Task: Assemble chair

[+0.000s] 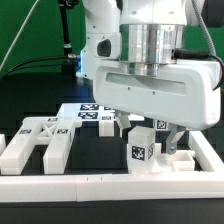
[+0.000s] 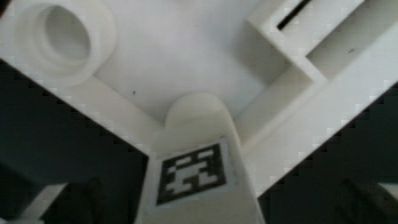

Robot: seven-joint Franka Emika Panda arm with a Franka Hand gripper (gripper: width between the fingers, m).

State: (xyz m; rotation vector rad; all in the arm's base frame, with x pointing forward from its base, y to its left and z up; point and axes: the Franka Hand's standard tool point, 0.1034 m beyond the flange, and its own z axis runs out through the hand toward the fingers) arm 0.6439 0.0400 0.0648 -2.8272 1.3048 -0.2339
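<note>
My gripper (image 1: 150, 134) hangs low over the right side of the work area, its jaws spread wide. Between them stands a white chair post (image 1: 141, 152) with a black-and-white tag on its face, and a gap shows on each side of it. In the wrist view the same tagged post (image 2: 194, 165) rises from a white slab with a round hole (image 2: 64, 42), dark gaps flanking it. A comb-shaped white chair part (image 1: 40, 143) lies flat at the exterior view's left. More white chair pieces (image 1: 182, 160) sit low beside the post.
The marker board (image 1: 88, 110) lies behind the parts, partly covered by the gripper body. White border rails run along the front (image 1: 110, 185) and the exterior view's right (image 1: 207, 150). A white open frame (image 2: 306, 45) lies near the slab in the wrist view.
</note>
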